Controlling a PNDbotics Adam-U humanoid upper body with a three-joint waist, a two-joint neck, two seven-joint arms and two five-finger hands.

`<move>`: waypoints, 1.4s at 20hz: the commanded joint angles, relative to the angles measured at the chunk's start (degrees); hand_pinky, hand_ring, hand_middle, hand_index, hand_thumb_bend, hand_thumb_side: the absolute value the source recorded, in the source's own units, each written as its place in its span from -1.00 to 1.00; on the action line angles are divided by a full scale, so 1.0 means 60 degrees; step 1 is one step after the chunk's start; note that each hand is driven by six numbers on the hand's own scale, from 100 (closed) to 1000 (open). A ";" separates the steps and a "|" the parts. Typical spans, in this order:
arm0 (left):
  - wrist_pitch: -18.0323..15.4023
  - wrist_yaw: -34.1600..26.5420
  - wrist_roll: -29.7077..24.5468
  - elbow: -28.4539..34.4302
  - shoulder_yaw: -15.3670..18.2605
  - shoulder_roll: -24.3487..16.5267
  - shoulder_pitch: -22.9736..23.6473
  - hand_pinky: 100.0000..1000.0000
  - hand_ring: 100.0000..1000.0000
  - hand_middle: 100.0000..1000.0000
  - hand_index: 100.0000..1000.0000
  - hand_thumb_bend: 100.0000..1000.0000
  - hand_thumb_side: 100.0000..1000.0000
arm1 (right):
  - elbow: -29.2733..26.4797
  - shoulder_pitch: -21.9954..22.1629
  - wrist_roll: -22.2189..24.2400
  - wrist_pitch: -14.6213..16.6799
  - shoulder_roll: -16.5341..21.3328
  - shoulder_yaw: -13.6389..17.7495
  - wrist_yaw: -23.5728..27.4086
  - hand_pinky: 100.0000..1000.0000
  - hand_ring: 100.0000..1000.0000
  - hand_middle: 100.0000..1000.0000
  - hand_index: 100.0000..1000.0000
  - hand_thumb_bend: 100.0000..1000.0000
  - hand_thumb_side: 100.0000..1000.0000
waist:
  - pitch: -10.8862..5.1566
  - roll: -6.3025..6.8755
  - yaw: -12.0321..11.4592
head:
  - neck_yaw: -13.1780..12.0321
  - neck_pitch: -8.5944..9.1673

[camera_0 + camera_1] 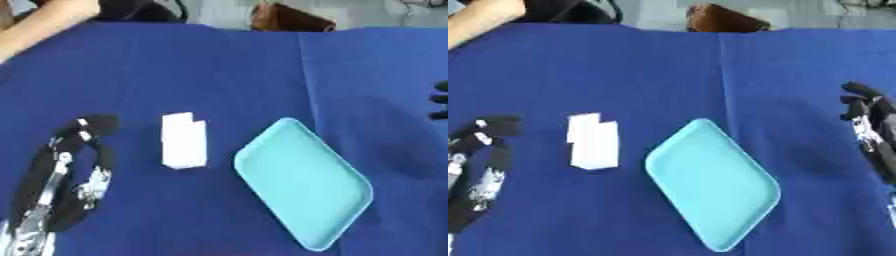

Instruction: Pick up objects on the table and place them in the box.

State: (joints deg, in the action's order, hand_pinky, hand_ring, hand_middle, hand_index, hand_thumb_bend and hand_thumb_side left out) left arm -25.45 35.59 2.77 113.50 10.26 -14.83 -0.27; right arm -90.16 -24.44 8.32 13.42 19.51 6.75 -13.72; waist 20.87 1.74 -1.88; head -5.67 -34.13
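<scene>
- Just left of the teal tray (306,182) sits a small white box (184,141), flat on the blue table (219,70), not touching the tray.
- tray's lying diagonal and has nothing in it.
- left hand (74,165) is left of the white box, close but not touching, fingers curled toward the thumb, holding nothing.
- right hand (866,117) shows well right of the tray at the edge; fingers look relaxed, nothing in them.
</scene>
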 commanded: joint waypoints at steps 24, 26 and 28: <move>-0.0594 0.0954 0.0915 0.0182 -0.0311 -0.3078 -0.0665 0.21 0.40 0.57 0.65 -1.00 0.56 | -0.0177 -0.0003 0.0097 0.0045 0.0212 -0.0023 -0.0013 0.33 0.62 0.68 0.81 -1.00 0.65 | -0.0329 0.0101 0.0050 | -0.0038 -0.0035; -0.0561 0.0955 0.0940 0.0182 -0.0481 -0.3424 -0.1029 0.21 0.40 0.58 0.65 -0.93 0.52 | -0.0163 -0.0018 0.0112 0.0053 0.0218 -0.0039 -0.0011 0.33 0.62 0.68 0.81 -1.00 0.64 | -0.0327 0.0085 0.0096 | -0.0065 -0.0009; -0.0526 0.0875 0.0820 0.0182 -0.0642 -0.3650 -0.1366 0.21 0.41 0.58 0.66 -0.91 0.51 | -0.0151 -0.0032 0.0116 0.0065 0.0234 -0.0047 -0.0006 0.33 0.62 0.68 0.81 -1.00 0.64 | -0.0310 0.0073 0.0141 | -0.0073 0.0005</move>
State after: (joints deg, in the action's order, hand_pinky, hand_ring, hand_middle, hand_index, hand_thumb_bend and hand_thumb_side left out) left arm -28.81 40.86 7.68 113.53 6.76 -34.15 -7.96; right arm -90.16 -24.19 8.83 13.79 19.53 6.39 -13.72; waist 20.15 2.25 -1.01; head -5.69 -34.54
